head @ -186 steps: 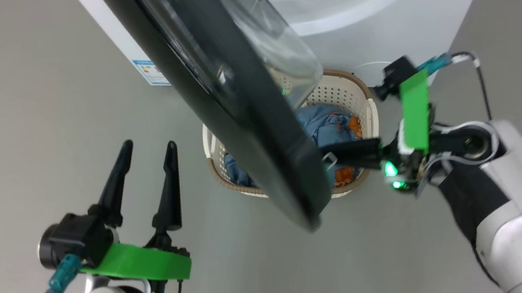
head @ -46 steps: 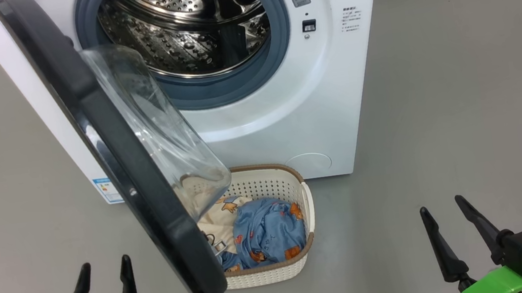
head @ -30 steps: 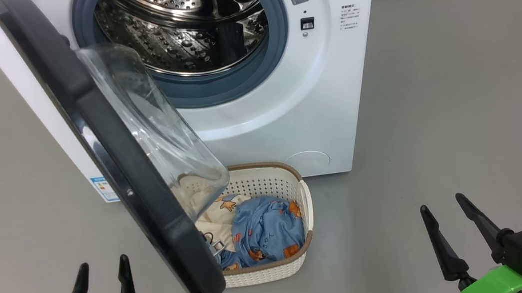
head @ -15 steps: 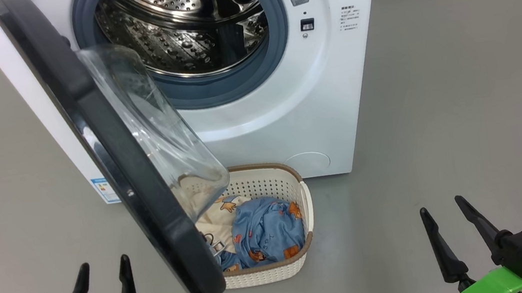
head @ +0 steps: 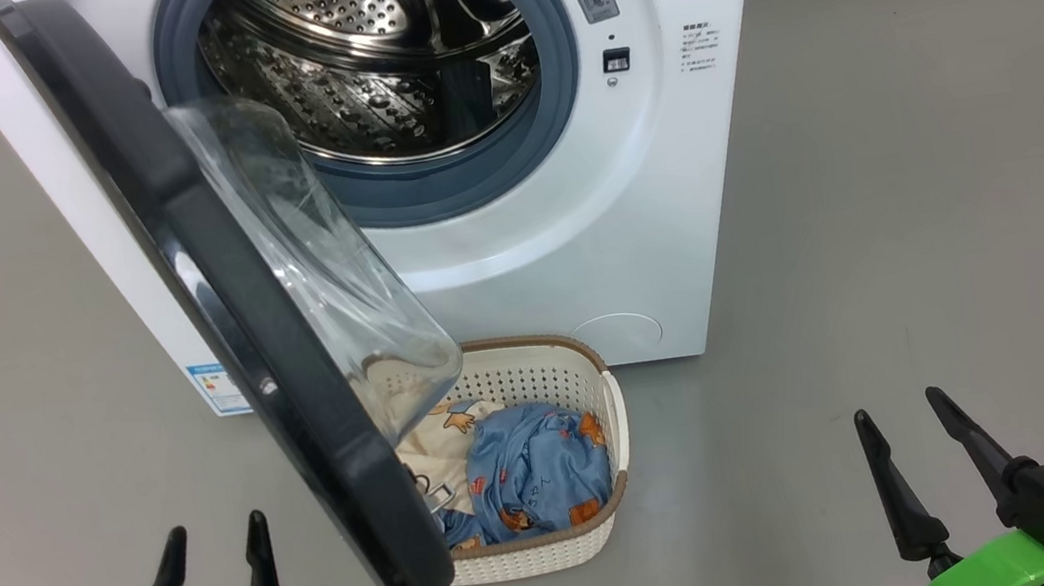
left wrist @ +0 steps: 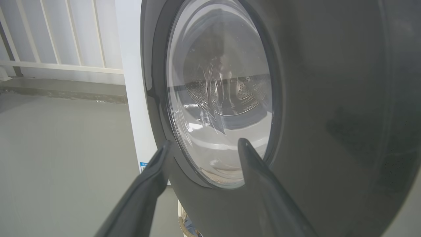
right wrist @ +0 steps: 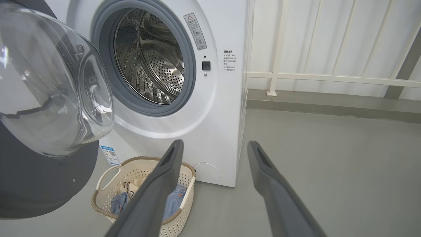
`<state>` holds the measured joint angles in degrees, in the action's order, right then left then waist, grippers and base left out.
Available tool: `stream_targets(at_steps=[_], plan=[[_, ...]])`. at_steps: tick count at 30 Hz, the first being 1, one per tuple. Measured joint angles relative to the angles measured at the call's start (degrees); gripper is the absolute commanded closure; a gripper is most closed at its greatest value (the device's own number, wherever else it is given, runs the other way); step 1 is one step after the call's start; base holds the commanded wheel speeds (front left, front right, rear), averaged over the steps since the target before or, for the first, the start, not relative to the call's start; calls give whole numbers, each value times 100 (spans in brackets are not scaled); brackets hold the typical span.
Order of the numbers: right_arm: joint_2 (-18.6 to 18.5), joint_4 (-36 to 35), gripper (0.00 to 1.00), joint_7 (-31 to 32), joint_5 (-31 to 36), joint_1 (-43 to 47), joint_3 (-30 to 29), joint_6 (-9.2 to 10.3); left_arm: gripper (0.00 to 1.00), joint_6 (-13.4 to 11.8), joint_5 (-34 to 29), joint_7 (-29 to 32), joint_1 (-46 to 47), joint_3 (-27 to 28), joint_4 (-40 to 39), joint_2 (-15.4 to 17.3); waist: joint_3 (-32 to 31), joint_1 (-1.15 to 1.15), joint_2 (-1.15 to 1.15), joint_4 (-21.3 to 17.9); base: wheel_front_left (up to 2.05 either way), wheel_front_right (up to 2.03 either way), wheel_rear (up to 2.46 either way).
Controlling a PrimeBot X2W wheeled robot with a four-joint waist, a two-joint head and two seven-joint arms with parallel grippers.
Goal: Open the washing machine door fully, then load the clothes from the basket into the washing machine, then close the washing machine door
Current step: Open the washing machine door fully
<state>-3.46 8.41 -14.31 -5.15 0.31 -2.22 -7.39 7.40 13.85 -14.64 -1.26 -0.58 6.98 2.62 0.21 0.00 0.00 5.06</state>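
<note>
The white washing machine (head: pixel 574 226) stands ahead with its steel drum (head: pixel 370 61) exposed. Its black door (head: pixel 207 274) hangs partly open toward me, glass bowl (head: pixel 316 260) facing the drum. The cream basket (head: pixel 556 551) sits on the floor under the door's lower edge, holding blue bear-print clothes (head: pixel 535 468) and a cream piece (head: pixel 436 440). My left gripper (head: pixel 216 528) is open at the lower left, just outside the door; the left wrist view has the open left gripper (left wrist: pixel 204 142) before the door's outer face (left wrist: pixel 329 98). My right gripper (head: pixel 898 406) is open at the lower right, well clear of the basket (right wrist: pixel 105 197).
Bare grey floor (head: pixel 927 230) spreads to the right of the machine. A white railing (right wrist: pixel 329 77) above a low kerb runs behind it. A blue label sticker (head: pixel 217 386) marks the machine's lower left corner.
The head camera has shifted a little, so everything sits slightly lower in its view. The basket holds its place, while my right gripper has opened and moved away from the door.
</note>
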Motion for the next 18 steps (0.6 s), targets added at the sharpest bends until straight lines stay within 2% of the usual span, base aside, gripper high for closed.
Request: stream_targets(at_steps=[10,11,12,18], plan=[[34,54,0,0,5,0,-24,0,0,0,0,0,-17,-47,12,9,-17,0,0,8,0,0,0],[36,60,0,0,5,0,-25,0,70,0,4,0,-18,-55,13,11,-16,-1,0,6,0,0,0],[38,64,0,0,5,0,-26,0,100,0,9,0,-18,-63,13,10,-14,0,0,4,0,0,0],[51,80,0,0,5,0,-34,0,100,0,56,0,-21,-78,22,10,1,0,0,-4,0,0,0]])
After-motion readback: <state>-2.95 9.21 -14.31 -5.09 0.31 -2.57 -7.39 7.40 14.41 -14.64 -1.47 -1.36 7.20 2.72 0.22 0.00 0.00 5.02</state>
